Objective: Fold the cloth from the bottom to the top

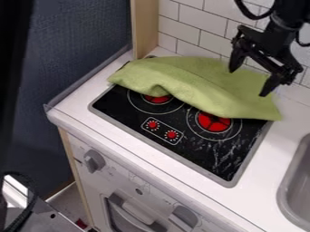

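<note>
Green cloth [200,84] lying crumpled across the stovetop [196,152]

The soft, plain cloth is forming a long, uneven band, its surface creasing lengthwise. It is covering the stovetop's twelve o'clock side, one end pointing toward nine o'clock, the other toward four. Its lower edge is curving, puckering into a small raised fold at about eight o'clock from its middle.

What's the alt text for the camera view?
Green cloth lying across the back of a black toy stovetop, two red burners partly exposed in front of it. A black end effector, open, hangs over the cloth's image-right part; gray sink at the right edge.
</note>
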`<state>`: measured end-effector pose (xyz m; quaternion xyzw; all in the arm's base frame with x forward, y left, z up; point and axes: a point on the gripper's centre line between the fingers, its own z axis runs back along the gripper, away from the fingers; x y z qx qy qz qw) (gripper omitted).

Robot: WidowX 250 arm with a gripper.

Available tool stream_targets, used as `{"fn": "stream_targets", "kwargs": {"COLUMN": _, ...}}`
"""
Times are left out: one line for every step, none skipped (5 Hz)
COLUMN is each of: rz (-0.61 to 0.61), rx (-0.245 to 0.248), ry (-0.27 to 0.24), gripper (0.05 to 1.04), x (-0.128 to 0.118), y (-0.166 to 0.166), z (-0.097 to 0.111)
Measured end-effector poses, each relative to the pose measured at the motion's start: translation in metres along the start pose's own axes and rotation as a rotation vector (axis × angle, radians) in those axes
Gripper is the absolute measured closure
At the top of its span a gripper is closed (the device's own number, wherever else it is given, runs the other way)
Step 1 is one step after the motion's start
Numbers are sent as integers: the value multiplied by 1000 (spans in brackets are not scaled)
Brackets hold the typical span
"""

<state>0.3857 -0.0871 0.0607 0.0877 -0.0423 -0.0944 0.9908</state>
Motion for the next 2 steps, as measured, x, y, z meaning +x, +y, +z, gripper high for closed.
{"fn": "stream_targets", "kwargs": {"rz": 55, "rx": -90, "ry": 90, "gripper": 84, "x": -18, "y": -26, "z": 13}}
{"fn": "stream_targets", "kwargs": {"rz": 67, "rx": -186, "ry": 112, "gripper": 84, "x": -36, "y": -59, "z": 44}}
